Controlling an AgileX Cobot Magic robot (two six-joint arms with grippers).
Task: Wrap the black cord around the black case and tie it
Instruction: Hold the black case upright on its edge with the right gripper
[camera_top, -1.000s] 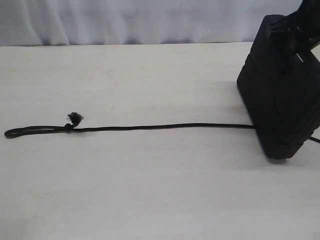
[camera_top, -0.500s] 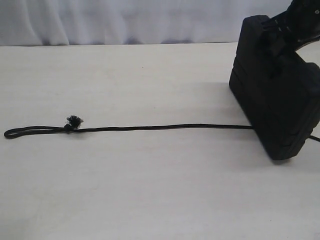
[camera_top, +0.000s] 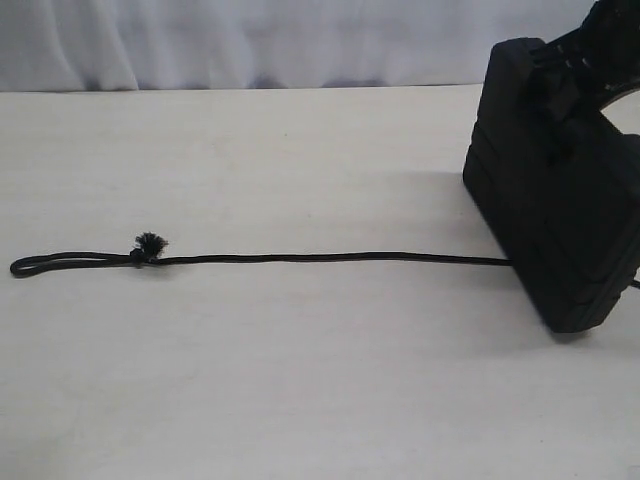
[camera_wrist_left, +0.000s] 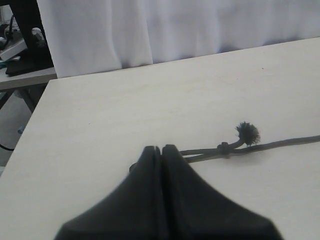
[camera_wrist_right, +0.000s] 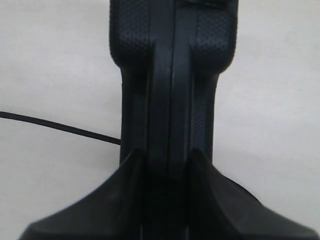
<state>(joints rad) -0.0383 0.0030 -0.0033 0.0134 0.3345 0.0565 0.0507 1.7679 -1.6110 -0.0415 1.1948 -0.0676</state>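
The black case stands on its narrow edge at the right of the table, tilted. My right gripper holds its top; in the right wrist view the gripper is shut on the case, a finger on each side. The black cord runs flat from the case's foot leftward to a knot with a frayed tuft and a small loop. My left gripper is shut and empty, well above the table in front of the loop end, whose tuft shows beyond it.
A white curtain hangs behind the table's far edge. The left wrist view shows the table's side edge and, past it, another desk with equipment. A short piece of cord comes out behind the case.
The case has swung in my right gripper: its top moved left and its foot slid slightly right and nearer. The cord has shifted a little with it. Both grippers kept their states.
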